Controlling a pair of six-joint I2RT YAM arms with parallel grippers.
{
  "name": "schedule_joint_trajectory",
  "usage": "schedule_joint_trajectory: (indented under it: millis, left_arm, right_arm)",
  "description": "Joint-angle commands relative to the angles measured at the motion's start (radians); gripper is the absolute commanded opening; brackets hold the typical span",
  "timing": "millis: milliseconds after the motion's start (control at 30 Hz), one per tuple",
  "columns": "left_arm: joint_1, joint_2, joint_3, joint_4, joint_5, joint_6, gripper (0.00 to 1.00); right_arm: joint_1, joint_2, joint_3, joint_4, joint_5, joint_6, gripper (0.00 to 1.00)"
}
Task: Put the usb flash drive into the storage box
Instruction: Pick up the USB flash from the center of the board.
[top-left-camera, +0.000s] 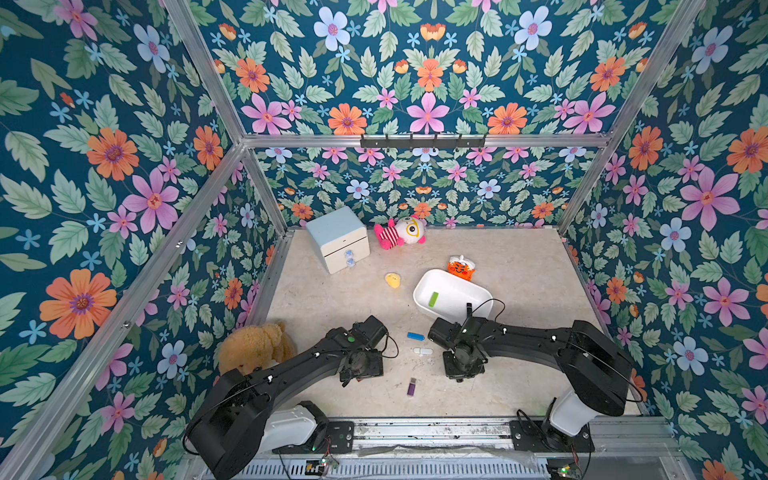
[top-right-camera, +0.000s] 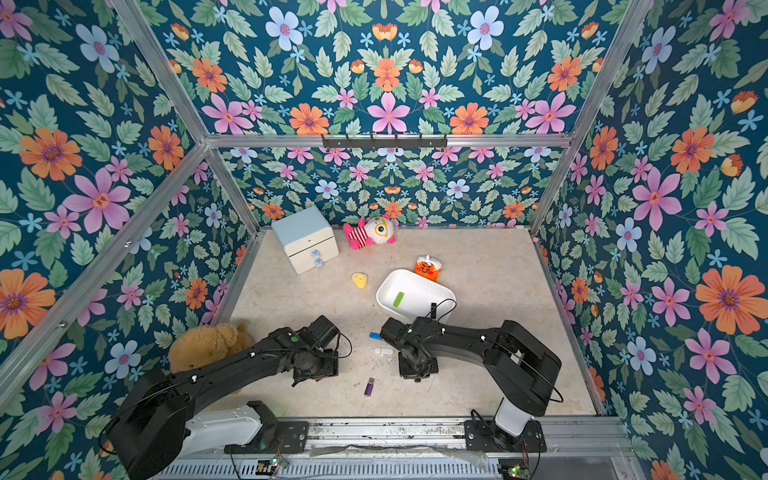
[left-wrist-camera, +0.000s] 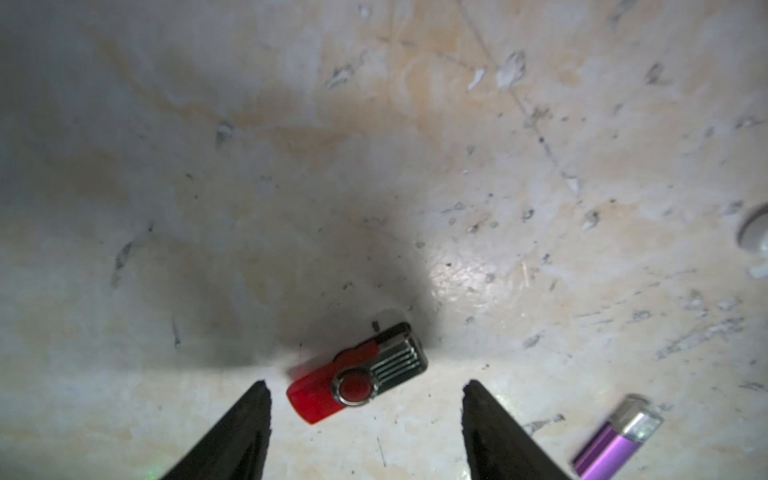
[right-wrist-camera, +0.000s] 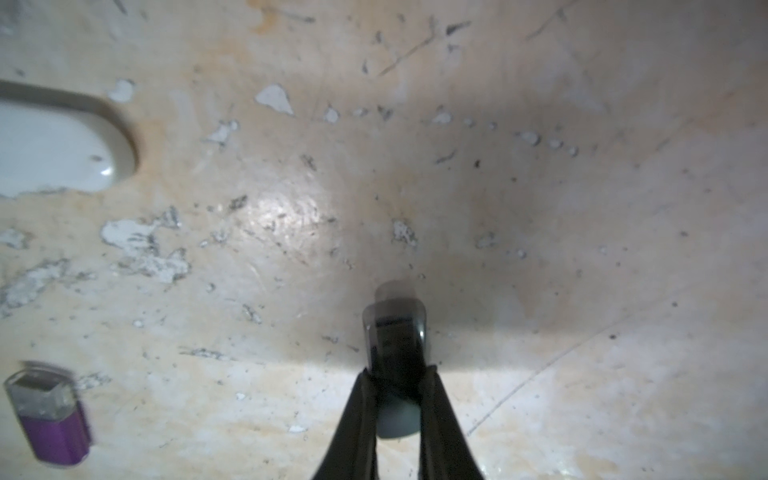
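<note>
The white storage box (top-left-camera: 459, 293) on the bench (top-left-camera: 519, 374) holds a green flash drive (top-left-camera: 433, 299) lying flat; the blue drive (top-left-camera: 415, 336), white drive (top-left-camera: 423, 351), purple drive (top-left-camera: 411, 386) and red drive (left-wrist-camera: 357, 374) lie outside; a dark drive (right-wrist-camera: 395, 332) is pinched between the right fingers (right-wrist-camera: 359, 419).

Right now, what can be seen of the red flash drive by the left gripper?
The red flash drive has a glossy red plastic body and a silvery metal swivel cover, ribbed at its end, held by a round red pivot. It lies flat and askew on the scuffed beige tabletop, just ahead of the open left gripper, between the lines of its black fingers. Only the tabletop touches it; a purple drive lies apart.
</note>
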Motion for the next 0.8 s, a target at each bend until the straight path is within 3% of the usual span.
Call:
schedule_joint_trajectory:
  millis: [0, 533, 767]
  left_arm:
    - [-0.002, -0.013, -0.018, 0.007, 0.004, -0.020, 0.75]
    - [-0.013, 0.031, -0.032, 0.025, 0.012, -0.033, 0.74]
    - [-0.014, 0.048, -0.043, 0.041, 0.012, -0.037, 0.66]
  right_arm:
    - [0.001, 0.002, 0.008, -0.024, 0.013, -0.003, 0.00]
    - [-0.003, 0.034, 0.029, -0.036, 0.024, -0.013, 0.00]
    - [-0.009, 0.040, 0.026, -0.034, 0.021, -0.017, 0.00]
